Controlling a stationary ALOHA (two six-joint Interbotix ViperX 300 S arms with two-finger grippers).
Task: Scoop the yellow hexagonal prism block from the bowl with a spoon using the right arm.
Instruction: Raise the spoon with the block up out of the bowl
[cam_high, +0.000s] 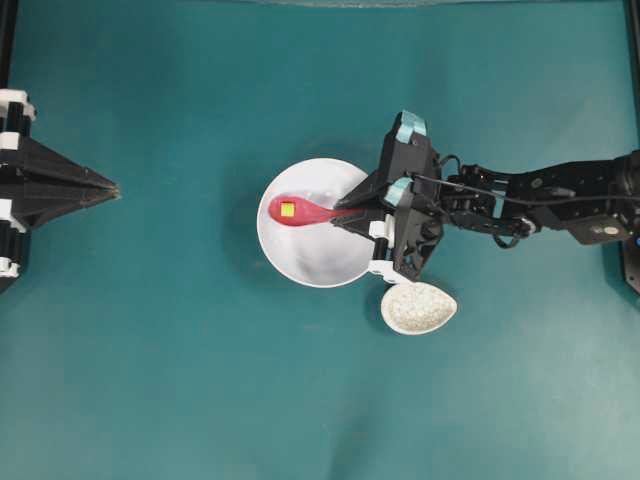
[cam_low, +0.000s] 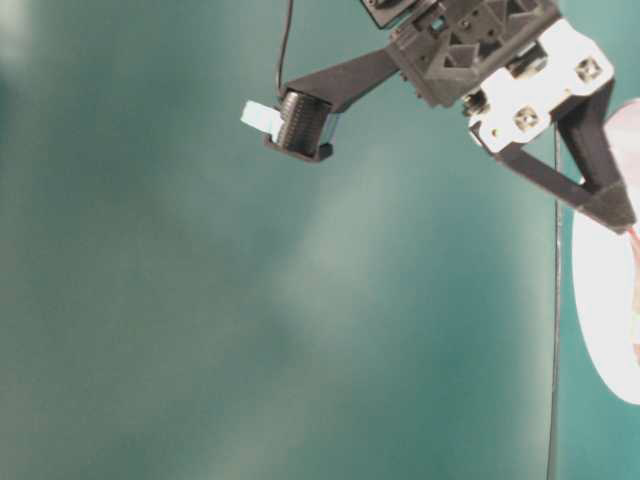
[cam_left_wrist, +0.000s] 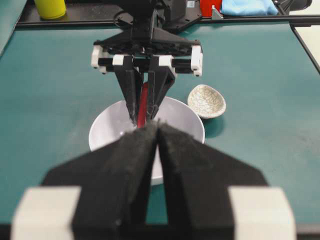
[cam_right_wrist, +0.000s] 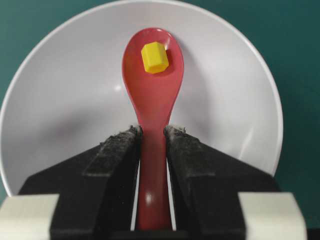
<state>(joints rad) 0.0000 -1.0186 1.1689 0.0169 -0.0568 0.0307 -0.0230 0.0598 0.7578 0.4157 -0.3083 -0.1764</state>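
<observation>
From overhead, the large round plain white bowl sits mid-table on the teal tabletop. Over its right rim the right gripper, on the black arm with teal tape patches, clamps the handle of the glossy pink-red soup spoon. The tiny bright yellow hexagonal block lies in the spoon's scoop, above the bowl's interior. Just beside the bowl, at its lower right, rests a small speckled off-white teardrop dish. The left gripper is at the far left, well apart, its tips together.

At table level the view is blurred; the right gripper seems to reach the bowl's edge at the right border.

Through the left wrist camera, the left gripper has its pads pressed closed on nothing, facing the bowl, spoon and speckled dish.

On the right wrist camera, the right gripper pinches the spoon's handle, the yellow block resting near the scoop's tip over the bowl.
</observation>
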